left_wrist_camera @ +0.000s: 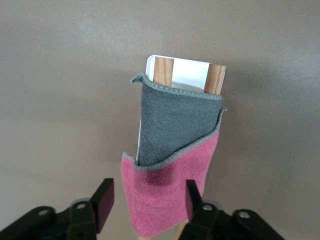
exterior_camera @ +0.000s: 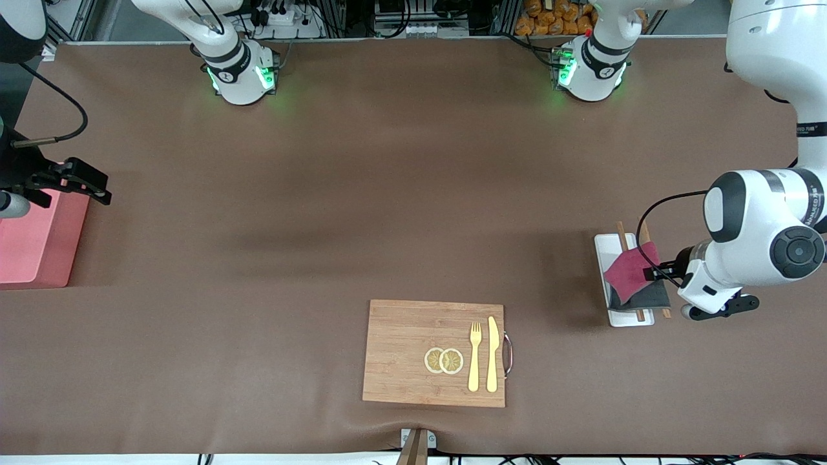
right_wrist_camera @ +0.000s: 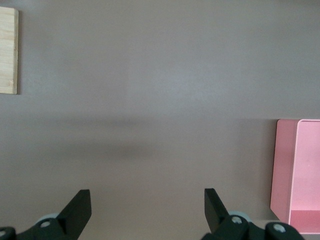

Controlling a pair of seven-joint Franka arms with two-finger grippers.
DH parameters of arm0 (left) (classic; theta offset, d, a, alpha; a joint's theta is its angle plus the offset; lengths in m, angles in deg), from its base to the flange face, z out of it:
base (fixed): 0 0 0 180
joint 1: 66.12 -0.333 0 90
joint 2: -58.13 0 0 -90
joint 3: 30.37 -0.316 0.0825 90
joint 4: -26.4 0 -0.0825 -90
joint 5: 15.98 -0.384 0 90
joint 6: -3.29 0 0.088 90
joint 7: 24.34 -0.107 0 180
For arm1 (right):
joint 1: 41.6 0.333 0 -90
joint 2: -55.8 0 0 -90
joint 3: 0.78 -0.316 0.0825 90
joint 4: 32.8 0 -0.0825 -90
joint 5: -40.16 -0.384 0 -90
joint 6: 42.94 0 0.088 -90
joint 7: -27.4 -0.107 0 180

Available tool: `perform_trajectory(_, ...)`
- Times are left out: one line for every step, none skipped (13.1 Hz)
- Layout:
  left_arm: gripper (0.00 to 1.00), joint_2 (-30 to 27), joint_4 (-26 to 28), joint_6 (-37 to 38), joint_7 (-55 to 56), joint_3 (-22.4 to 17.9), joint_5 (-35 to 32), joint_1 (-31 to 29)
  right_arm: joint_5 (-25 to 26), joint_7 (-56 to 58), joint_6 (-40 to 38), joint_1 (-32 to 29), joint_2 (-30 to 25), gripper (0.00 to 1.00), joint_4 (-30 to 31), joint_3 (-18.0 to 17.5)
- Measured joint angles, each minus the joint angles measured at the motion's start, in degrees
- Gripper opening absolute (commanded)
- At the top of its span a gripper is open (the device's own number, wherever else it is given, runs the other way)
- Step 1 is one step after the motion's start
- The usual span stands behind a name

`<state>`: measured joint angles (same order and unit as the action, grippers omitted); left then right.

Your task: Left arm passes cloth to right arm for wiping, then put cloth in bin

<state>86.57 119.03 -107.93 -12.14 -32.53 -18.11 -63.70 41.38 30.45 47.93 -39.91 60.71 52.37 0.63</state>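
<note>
A robotics lab. Two bench-mounted arms stand on a brown-covered table (exterior_camera: 387, 194). Cables, power strips (exterior_camera: 284, 16) and aluminium framing line its edge.

The cloth (exterior_camera: 632, 276) (left_wrist_camera: 170, 165) is crimson-magenta on one face and dark grey on the other, with a grey stitched edge. It lies on a white tray (exterior_camera: 609, 258) (left_wrist_camera: 187, 74) crossed by two pale wood slats (left_wrist_camera: 162, 71). The bin (exterior_camera: 35, 242) (right_wrist_camera: 300, 175) is salmon pink. The board (exterior_camera: 413, 352) is light bamboo with fine grain; on it a fork (exterior_camera: 475, 355) and knife (exterior_camera: 493, 354) are yellow, and two lemon slices (exterior_camera: 444, 360) are yellow with pale rims. The surface (exterior_camera: 323, 194) is plain brown. Both hands, left (left_wrist_camera: 147, 202) and right (right_wrist_camera: 147, 210), are black
</note>
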Motion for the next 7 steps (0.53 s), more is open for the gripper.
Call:
perform_trajectory(0.54, 0.27, 0.00, -0.22, 0.00, 0.00, 0.01, 0.00, 0.00, 0.01, -0.46, 0.00, 0.02, 1.00, 0.00, 0.00)
perform_trajectory(0.53, 0.53, 0.00, -0.53, 0.00, 0.02, 0.01, 0.00, 0.00, 0.01, -0.64, 0.00, 0.04, 1.00, 0.00, 0.00)
perform_trajectory(0.50, 0.73, 0.00, -0.71, 0.00, 0.04, 0.02, 0.00, 0.00, 0.01, -0.71, 0.00, 0.06, 1.00, 0.00, 0.01)
perform_trajectory(0.49, 0.84, 0.00, -0.79, 0.00, 0.05, 0.02, 0.00, 0.00, 0.02, -0.77, 0.00, 0.10, 1.00, 0.00, 0.00)
perform_trajectory(0.48, 0.91, 0.00, -0.87, 0.00, 0.08, 0.02, 0.01, 0.00, 0.02, -0.80, 0.00, 0.17, 1.00, 0.00, 0.00)
perform_trajectory(0.46, 0.91, 0.00, -0.93, 0.00, 0.14, 0.02, 0.04, 0.00, 0.02, -0.81, 0.00, 0.23, 1.00, 0.00, 0.00)
perform_trajectory(0.45, 0.94, 0.00, -0.96, 0.00, 0.21, 0.02, 0.09, 0.00, 0.02, -0.81, 0.00, 0.26, 1.00, 0.00, 0.00)
